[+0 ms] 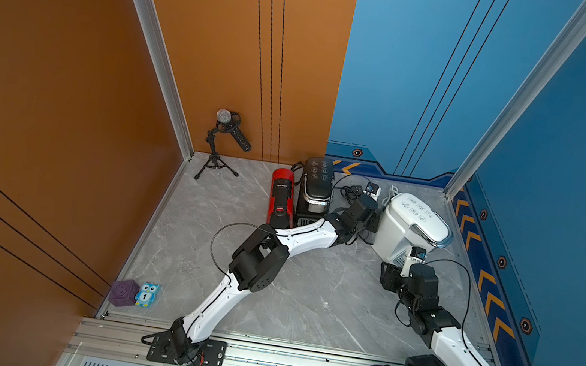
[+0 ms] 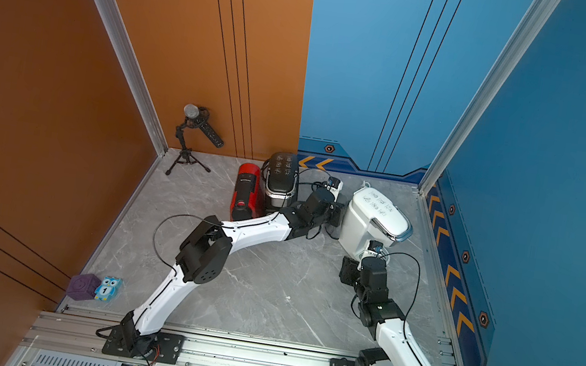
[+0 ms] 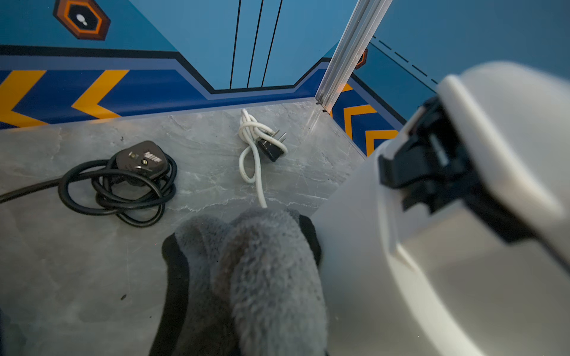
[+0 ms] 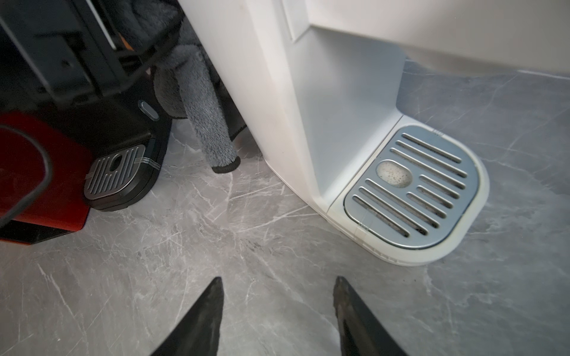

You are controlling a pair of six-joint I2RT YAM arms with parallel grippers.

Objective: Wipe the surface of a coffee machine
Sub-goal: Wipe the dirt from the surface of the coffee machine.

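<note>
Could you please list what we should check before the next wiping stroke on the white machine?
1. Cloth held: ok. The left gripper is shut on the grey cloth.
2. Cloth against the white coffee machine: cannot tell. It hangs close beside the side wall.
3. Right gripper free: ok. It is open and empty, in front of the drip tray.
4. Black cord clear: ok. It lies coiled, apart from the cloth.
5. White cord clear: cannot tell. Its end runs out of sight behind the cloth.
</note>
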